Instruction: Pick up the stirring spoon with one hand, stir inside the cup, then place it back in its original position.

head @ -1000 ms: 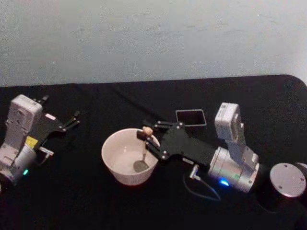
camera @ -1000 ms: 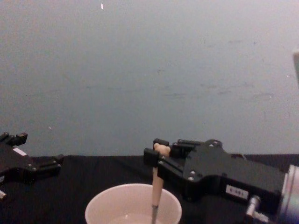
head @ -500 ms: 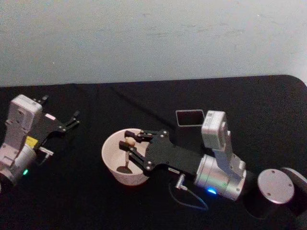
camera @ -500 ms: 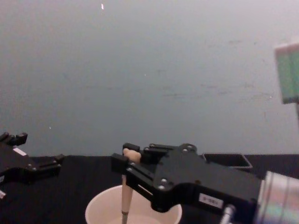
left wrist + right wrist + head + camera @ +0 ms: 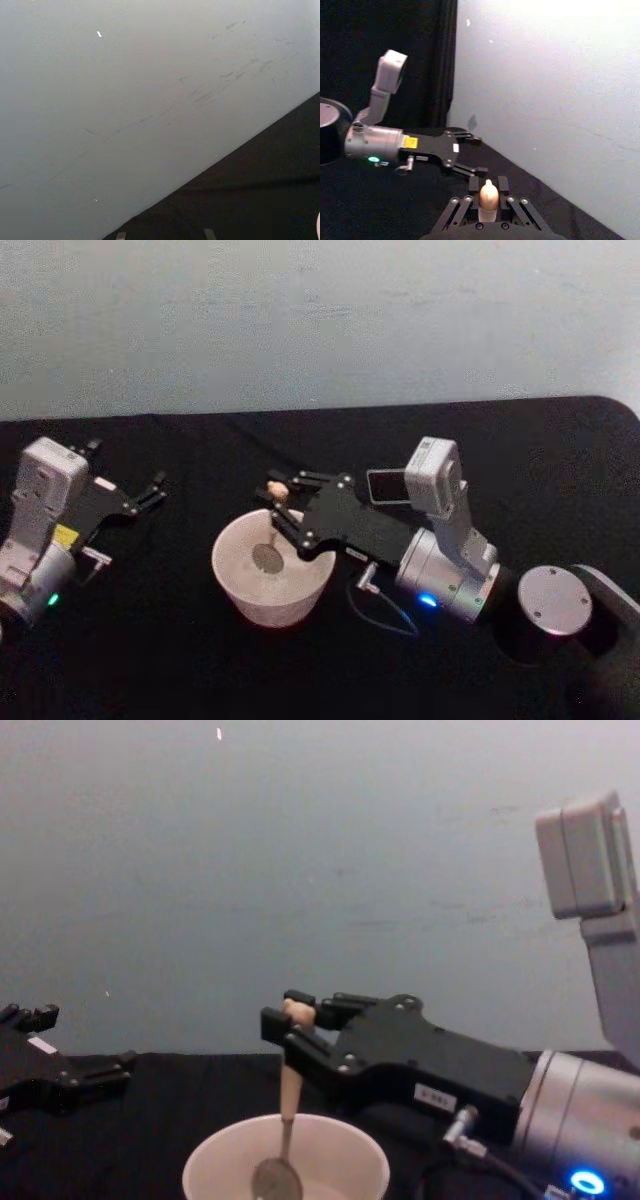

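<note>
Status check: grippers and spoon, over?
Right gripper shut on stirring spoon, its bowl down in the cup. Left gripper open, parked at left. Dark holder behind right arm.

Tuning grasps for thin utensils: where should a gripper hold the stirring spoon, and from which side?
On the stirring spoon, take the upper handle under the bear head, pinched across the thin shaft from the robot's right, as the right gripper does above the cup. It stands nearly upright, bowl down inside, with its whole handle above the rim.

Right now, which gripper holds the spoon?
The right gripper, shut on the stirring spoon dipped in the cup; the left gripper sits open and empty, off to the left.
</note>
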Robot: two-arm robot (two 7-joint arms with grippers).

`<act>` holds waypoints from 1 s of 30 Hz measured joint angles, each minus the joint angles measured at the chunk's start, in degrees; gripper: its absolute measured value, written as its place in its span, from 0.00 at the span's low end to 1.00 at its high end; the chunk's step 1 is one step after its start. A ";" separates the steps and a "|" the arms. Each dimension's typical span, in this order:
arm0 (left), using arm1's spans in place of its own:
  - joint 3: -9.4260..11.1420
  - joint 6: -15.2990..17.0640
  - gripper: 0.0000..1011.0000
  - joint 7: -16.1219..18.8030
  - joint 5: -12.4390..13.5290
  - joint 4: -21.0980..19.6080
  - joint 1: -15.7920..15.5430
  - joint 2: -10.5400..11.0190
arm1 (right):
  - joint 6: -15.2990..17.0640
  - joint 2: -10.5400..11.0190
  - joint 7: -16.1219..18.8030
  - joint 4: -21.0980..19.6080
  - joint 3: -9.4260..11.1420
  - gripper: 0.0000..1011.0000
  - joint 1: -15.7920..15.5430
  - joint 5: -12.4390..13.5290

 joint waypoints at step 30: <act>0.00 0.00 0.99 0.00 0.00 0.00 0.00 0.00 | -0.06 4.73 2.48 -4.00 3.03 0.21 -3.54 1.46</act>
